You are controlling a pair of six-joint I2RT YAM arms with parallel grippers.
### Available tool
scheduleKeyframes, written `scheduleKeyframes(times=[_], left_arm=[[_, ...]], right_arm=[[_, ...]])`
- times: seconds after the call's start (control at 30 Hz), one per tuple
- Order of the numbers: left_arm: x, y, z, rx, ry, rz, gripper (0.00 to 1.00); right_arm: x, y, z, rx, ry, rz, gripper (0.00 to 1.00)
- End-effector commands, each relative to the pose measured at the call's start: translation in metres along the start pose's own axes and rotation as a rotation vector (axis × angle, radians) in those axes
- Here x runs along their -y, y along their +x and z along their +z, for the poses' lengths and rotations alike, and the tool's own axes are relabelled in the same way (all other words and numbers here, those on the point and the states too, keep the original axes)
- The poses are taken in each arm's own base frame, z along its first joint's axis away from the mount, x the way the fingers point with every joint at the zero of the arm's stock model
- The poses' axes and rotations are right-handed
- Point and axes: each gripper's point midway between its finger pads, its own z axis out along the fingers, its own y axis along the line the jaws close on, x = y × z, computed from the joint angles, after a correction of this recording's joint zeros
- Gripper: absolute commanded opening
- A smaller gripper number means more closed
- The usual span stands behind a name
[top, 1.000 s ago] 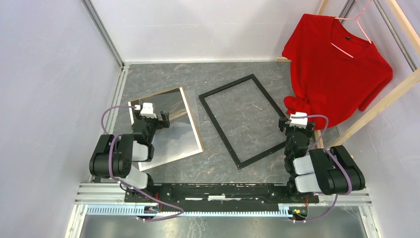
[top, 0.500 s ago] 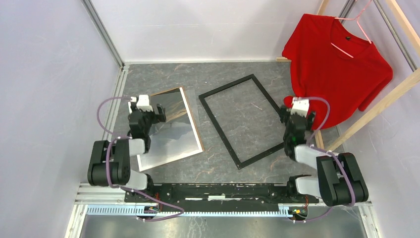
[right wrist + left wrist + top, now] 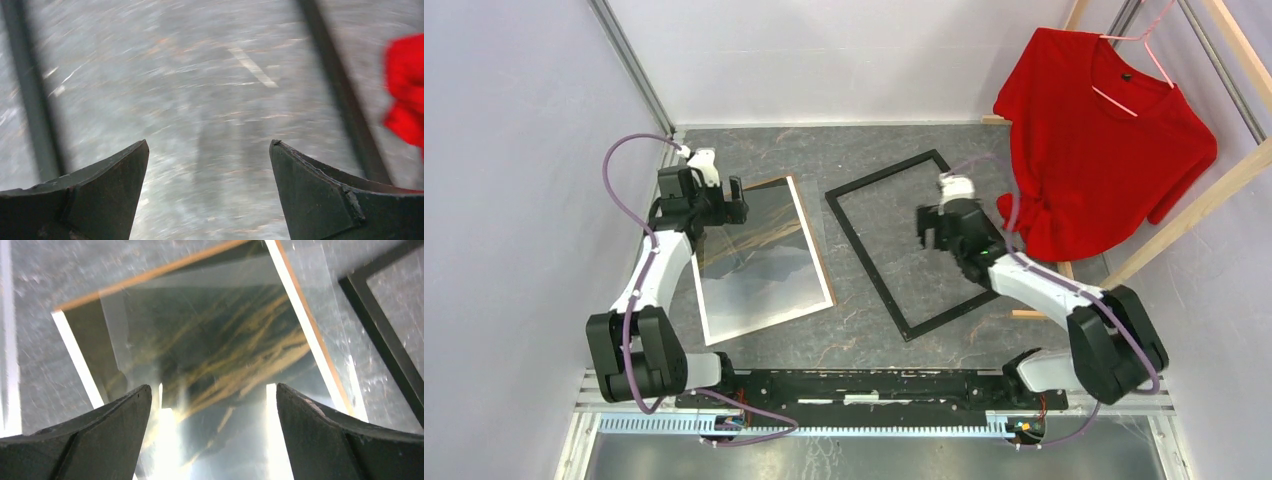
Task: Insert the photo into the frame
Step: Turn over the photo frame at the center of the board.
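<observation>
The photo lies flat on the table left of centre, dark golden sky at its far end, pale mist at its near end, white border; a brown board edge shows under it. A clear sheet lies over it in the left wrist view. The black frame lies flat at centre, front face up, empty inside. My left gripper is open above the photo's far left part. My right gripper is open above the table inside the frame, whose rails show blurred in the right wrist view.
A red shirt hangs on a hanger from a wooden rack at the far right, its lower hem close to the frame's right rail. White walls close the table at the back and left.
Both arms have stretched out from their folded pose near the bases. The left gripper rose above the photo's far end, the right gripper moved left over the frame's inside. Both stay open.
</observation>
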Motion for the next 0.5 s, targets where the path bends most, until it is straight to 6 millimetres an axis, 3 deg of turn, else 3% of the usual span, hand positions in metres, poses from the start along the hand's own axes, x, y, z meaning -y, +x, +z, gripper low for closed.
scheduleKeyframes(times=[0.0,0.2,0.47], left_arm=[[0.017,0.023,-0.037,-0.144,0.076,0.026,1.00],[0.023,0.038,-0.062,-0.214,0.088,0.037,1.00],[0.025,0.051,-0.080,-0.249,0.089,0.061,1.00]], right_arm=[[-0.073,0.018,-0.013,-0.070,-0.163,-0.216,0.98],[-0.145,0.052,-0.022,-0.132,-0.335,-0.357,0.98],[-0.172,0.082,-0.021,-0.189,-0.396,-0.425,0.94]])
